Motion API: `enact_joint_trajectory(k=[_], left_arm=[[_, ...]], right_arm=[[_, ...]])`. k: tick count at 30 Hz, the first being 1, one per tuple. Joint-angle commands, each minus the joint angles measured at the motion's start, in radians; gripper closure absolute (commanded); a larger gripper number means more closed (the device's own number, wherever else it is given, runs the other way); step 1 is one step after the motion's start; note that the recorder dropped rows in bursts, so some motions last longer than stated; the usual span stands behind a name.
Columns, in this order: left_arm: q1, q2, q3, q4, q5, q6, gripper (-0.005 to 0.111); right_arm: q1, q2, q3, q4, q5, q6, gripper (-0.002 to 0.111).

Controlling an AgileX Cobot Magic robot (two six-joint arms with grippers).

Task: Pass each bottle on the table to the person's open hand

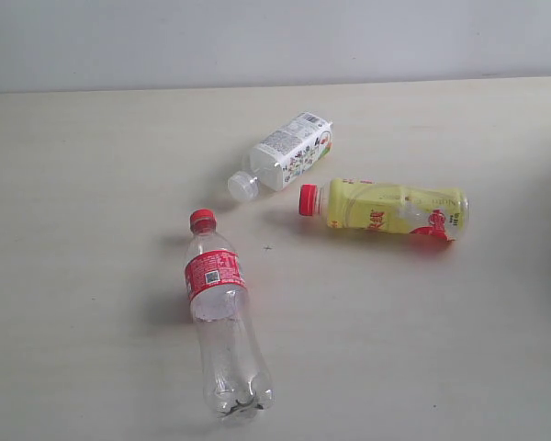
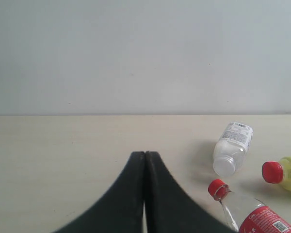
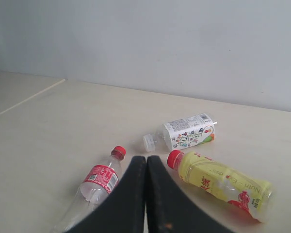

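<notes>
Bottles (image 1: pixel 225 303) lying on tbl (image 1: pixel 92 184), pincers (image 2: pixel 145 154) (image 3: pixel 146 158) closed

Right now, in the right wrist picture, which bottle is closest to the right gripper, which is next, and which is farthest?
1. Clear bottle with red cap, on one side of the right gripper, and yellow bottle, on the other side: too close to call.
2. Small white-capped bottle, past both, nearer the wall: farthest.

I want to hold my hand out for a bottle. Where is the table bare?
In the exterior view, bare: the wide table left of the clear bottle, the strip behind the white-capped bottle, and the front right below the yellow bottle. Crowded: the middle, where all three lie close.
</notes>
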State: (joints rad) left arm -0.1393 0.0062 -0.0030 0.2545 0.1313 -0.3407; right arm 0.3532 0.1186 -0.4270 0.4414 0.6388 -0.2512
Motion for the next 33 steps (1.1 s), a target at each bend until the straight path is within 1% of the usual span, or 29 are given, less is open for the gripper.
enact_joint_trajectory(k=[1, 24, 30, 33], left_arm=[[0.002, -0.006, 0.003, 0.001, -0.003, 0.002, 0.107], [0.002, -0.006, 0.003, 0.001, -0.003, 0.002, 0.107], [0.002, -0.006, 0.003, 0.001, -0.003, 0.002, 0.107], [0.002, -0.006, 0.003, 0.001, -0.003, 0.002, 0.107]], right_arm=[[-0.004, -0.006, 0.006, 0.001, 0.001, -0.012, 0.108], [-0.004, -0.006, 0.017, 0.0, -0.019, -0.012, 0.108], [-0.004, -0.006, 0.018, -0.014, -0.026, -0.01, 0.108], [-0.004, 0.022, 0.021, -0.065, -0.045, -0.008, 0.108]])
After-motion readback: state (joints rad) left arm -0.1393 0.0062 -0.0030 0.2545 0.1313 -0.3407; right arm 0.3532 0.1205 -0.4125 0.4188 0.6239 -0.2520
